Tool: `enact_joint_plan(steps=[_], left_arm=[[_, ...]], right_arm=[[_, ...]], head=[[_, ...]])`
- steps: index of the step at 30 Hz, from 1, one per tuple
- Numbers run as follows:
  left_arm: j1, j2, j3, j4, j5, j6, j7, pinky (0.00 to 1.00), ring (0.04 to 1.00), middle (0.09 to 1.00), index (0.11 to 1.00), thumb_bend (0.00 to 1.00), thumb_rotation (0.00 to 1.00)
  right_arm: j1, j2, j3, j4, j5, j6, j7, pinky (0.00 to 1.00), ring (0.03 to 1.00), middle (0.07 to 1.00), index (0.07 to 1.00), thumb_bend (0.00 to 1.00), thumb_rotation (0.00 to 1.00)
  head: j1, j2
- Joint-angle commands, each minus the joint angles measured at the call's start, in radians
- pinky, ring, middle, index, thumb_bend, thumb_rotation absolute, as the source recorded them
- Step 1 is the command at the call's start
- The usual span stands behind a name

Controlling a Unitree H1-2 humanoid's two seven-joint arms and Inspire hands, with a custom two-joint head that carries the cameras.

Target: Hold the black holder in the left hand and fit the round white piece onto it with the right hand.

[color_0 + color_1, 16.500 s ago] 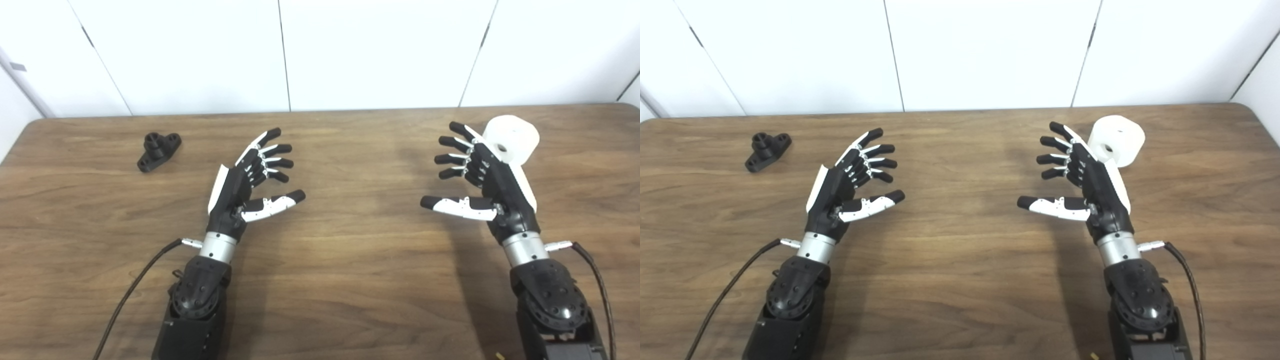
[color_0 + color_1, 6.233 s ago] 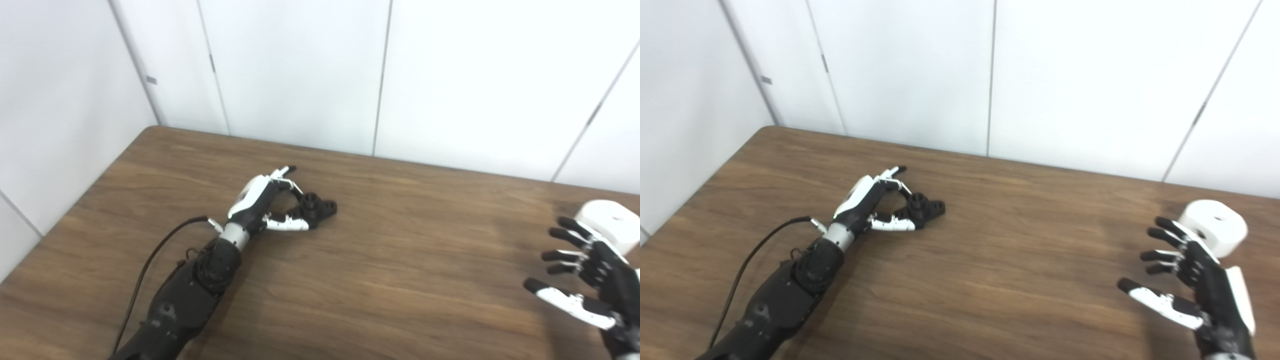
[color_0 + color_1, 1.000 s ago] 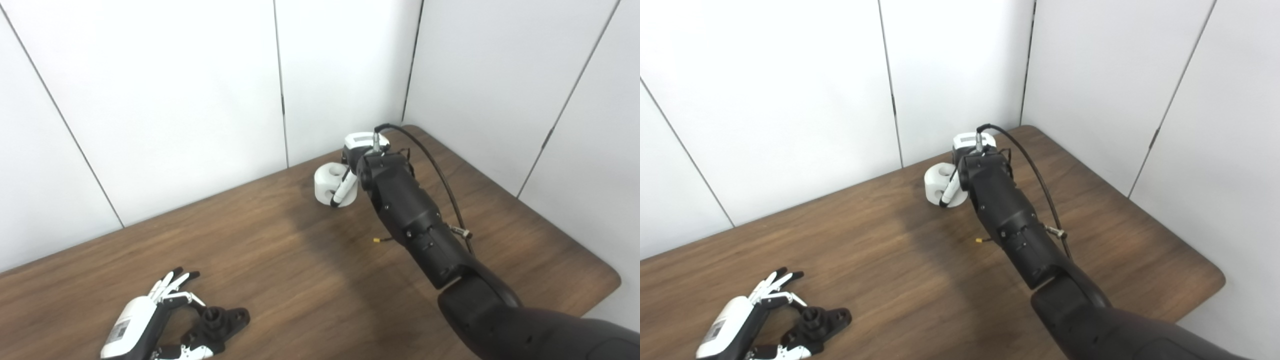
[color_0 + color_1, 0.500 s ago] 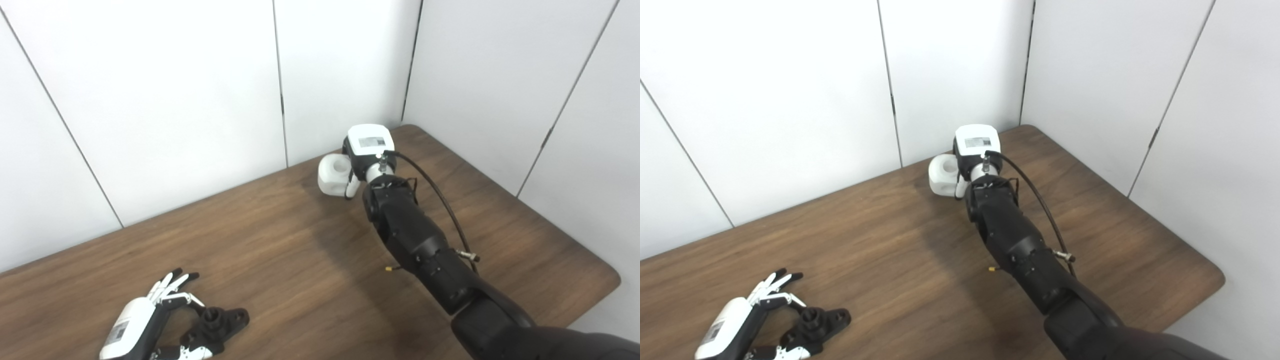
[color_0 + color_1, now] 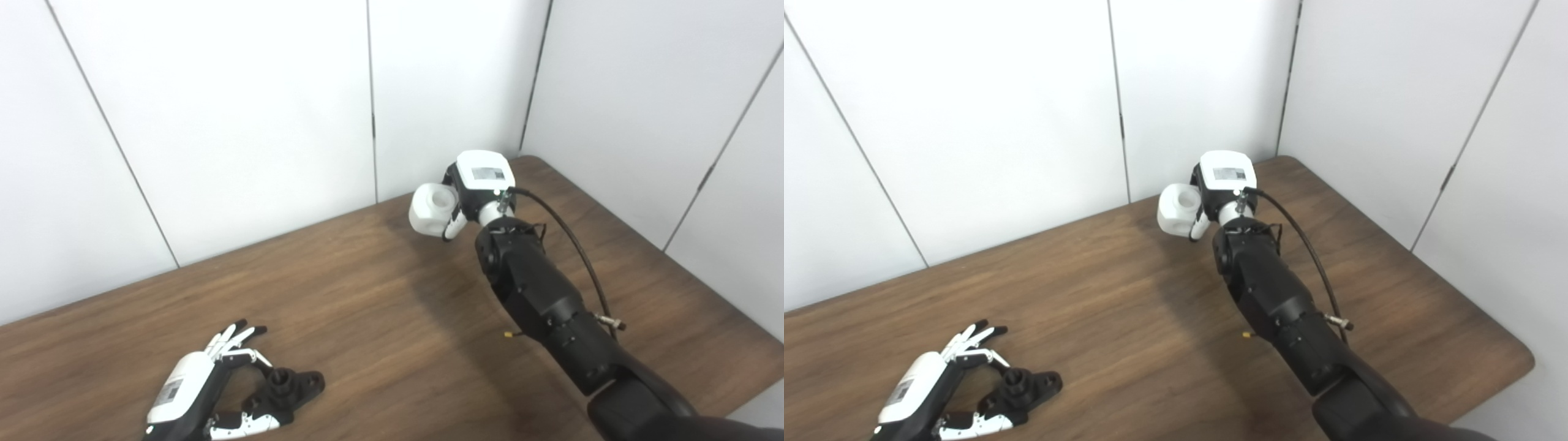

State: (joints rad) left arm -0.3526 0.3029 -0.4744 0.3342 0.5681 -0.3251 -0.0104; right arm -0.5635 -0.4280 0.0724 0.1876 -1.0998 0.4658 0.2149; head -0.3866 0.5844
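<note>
1. Table (image 5: pixel 380 318): wood, largely bare between the two hands.
2. Right hand (image 5: pixel 471 193): closed around round white piece (image 5: pixel 432 208), lifted clear near the far edge; pickup looks done.
3. Left hand (image 5: pixel 202 392): fingers and thumb curled about black holder (image 5: pixel 291 389), which seems to rest on the table; firm grip uncertain.
4. Remaining: raise holder, bring parts together, fit.

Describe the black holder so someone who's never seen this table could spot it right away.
Start at the wooden table and go to its near left part, where the left hand lies. The black holder sits on the tabletop between that hand's fingers and thumb: a small flat black base with a short round post standing up from it.
</note>
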Motion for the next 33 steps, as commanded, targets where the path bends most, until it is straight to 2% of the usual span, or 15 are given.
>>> enact_joint_plan(steps=[1,4,11,12,13,14,15,17,19,20,23,24,27,29,33], left_arm=[[0.091,0.009,-0.037,0.048,0.064,0.066,-0.048,1.0,0.993,0.912,0.483,0.52,0.06],[0.086,0.0,-0.04,0.043,0.067,0.085,-0.056,1.0,0.999,0.918,0.483,0.52,0.06],[0.069,-0.023,-0.056,0.035,0.08,0.14,-0.073,1.0,1.0,0.921,0.484,0.52,0.06],[0.066,-0.026,-0.058,0.037,0.081,0.142,-0.071,1.0,1.0,0.921,0.483,0.52,0.06],[0.063,-0.031,-0.061,0.037,0.083,0.147,-0.07,1.0,1.0,0.919,0.483,0.52,0.06],[0.06,-0.035,-0.064,0.037,0.087,0.151,-0.067,1.0,1.0,0.918,0.483,0.52,0.06],[0.057,-0.038,-0.067,0.038,0.089,0.154,-0.066,1.0,0.999,0.916,0.483,0.52,0.06],[0.052,-0.045,-0.069,0.033,0.088,0.166,-0.071,1.0,1.0,0.915,0.483,0.52,0.06],[0.049,-0.051,-0.071,0.028,0.085,0.178,-0.08,1.0,1.0,0.917,0.483,0.52,0.06],[0.046,-0.055,-0.072,0.027,0.085,0.185,-0.084,1.0,1.0,0.917,0.483,0.52,0.06],[0.038,-0.065,-0.078,0.029,0.084,0.197,-0.089,1.0,1.0,0.922,0.483,0.52,0.06],[0.036,-0.068,-0.08,0.029,0.084,0.2,-0.089,1.0,1.0,0.921,0.483,0.52,0.06],[0.032,-0.074,-0.085,0.028,0.086,0.211,-0.088,1.0,1.0,0.922,0.483,0.52,0.06],[0.029,-0.078,-0.088,0.031,0.084,0.214,-0.087,1.0,1.0,0.922,0.482,0.52,0.06],[0.023,-0.085,-0.091,0.036,0.081,0.221,-0.086,1.0,1.0,0.919,0.482,0.52,0.06]], right_arm=[[-0.096,-0.002,-0.027,-0.088,-0.014,0.004,0.125,0.71,0.791,0.735,0.483,0.52,0.14],[-0.142,0.004,-0.021,-0.181,-0.036,0.004,0.328,0.71,0.818,0.755,0.484,0.52,0.14],[-0.244,0.018,0.03,-0.295,-0.061,0.004,0.584,0.8,0.819,0.749,0.481,0.52,0.13],[-0.258,0.017,0.04,-0.305,-0.068,0.004,0.62,0.71,0.787,0.734,0.481,0.52,0.14],[-0.271,0.018,0.043,-0.315,-0.073,0.004,0.658,0.56,0.723,0.695,0.481,0.53,0.14],[-0.283,0.021,0.041,-0.325,-0.072,0.004,0.698,0.47,0.665,0.659,0.481,0.53,0.14],[-0.292,0.027,0.037,-0.335,-0.075,0.004,0.735,0.43,0.627,0.632,0.48,0.53,0.13],[-0.31,0.039,0.027,-0.357,-0.073,0.004,0.813,0.44,0.633,0.635,0.48,0.52,0.13],[-0.319,0.044,0.025,-0.376,-0.07,0.004,0.867,0.54,0.7,0.677,0.48,0.52,0.13],[-0.322,0.042,0.029,-0.389,-0.064,0.004,0.89,0.61,0.736,0.699,0.479,0.52,0.13],[-0.318,0.038,0.062,-0.433,-0.036,0.001,0.928,0.69,0.766,0.719,0.479,0.52,0.13],[-0.316,0.041,0.072,-0.444,-0.037,0.001,0.936,0.67,0.765,0.719,0.479,0.52,0.13],[-0.308,0.047,0.087,-0.466,-0.034,0.002,0.949,0.46,0.658,0.648,0.48,0.52,0.13],[-0.295,0.05,0.106,-0.491,-0.022,0.001,0.958,0.42,0.626,0.628,0.48,0.52,0.13],[-0.27,0.048,0.14,-0.532,0.015,-0.008,0.947,0.44,0.645,0.644,0.48,0.52,0.13]], head=[[0.02,0.012],[0.056,0.032],[0.142,0.088],[0.147,0.09],[0.171,0.103],[0.185,0.114],[0.185,0.114],[0.214,0.131],[0.232,0.14],[0.25,0.148],[0.276,0.158],[0.281,0.16],[0.296,0.166],[0.308,0.17],[0.323,0.173]])
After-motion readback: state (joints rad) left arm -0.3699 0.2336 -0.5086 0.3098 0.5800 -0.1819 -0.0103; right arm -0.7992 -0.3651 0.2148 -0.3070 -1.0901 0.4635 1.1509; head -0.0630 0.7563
